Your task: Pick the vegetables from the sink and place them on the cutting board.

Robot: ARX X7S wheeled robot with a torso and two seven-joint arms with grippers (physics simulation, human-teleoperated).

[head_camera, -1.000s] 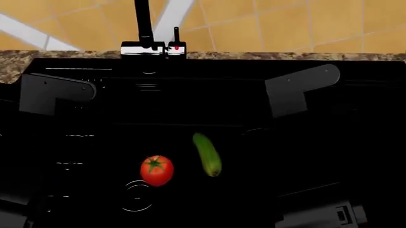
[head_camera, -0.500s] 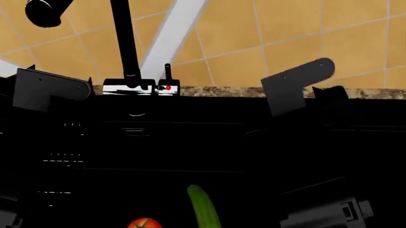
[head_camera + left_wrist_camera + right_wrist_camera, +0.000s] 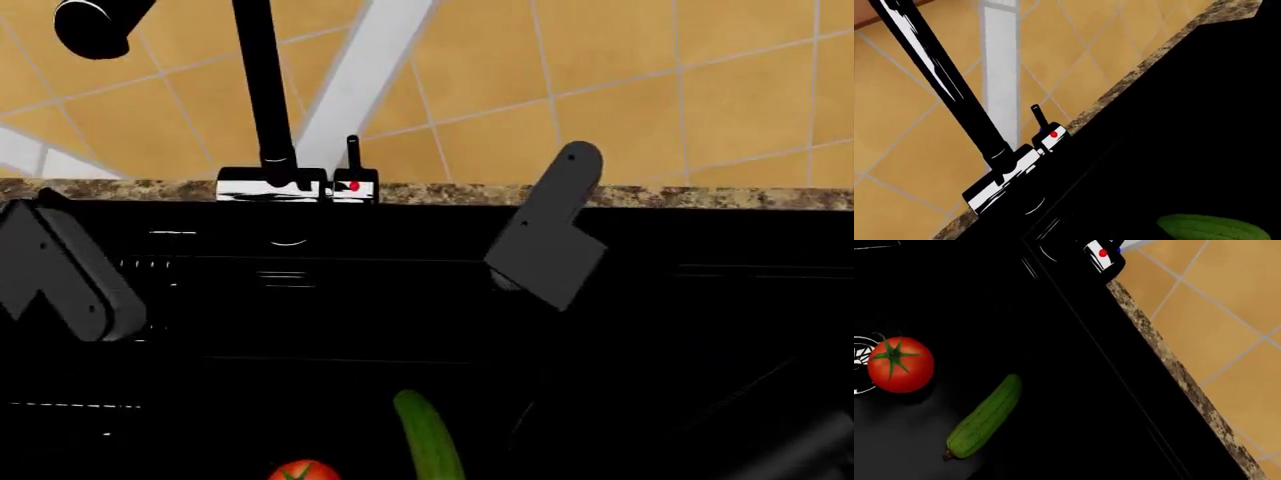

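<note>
Both arms swung; cucumber [image 3: 429, 438] lies in sink [image 3: 400, 300].

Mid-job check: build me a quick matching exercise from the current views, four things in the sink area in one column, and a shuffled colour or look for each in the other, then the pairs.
Things:
1. tomato
2. cucumber
3. faucet
4. countertop edge

Looks:
A. speckled brown stone
B. glossy red with a green stem star
C. tall black spout on a chrome base
D. long, slim and dark green

Pairs: 1-B, 2-D, 3-C, 4-A
</note>
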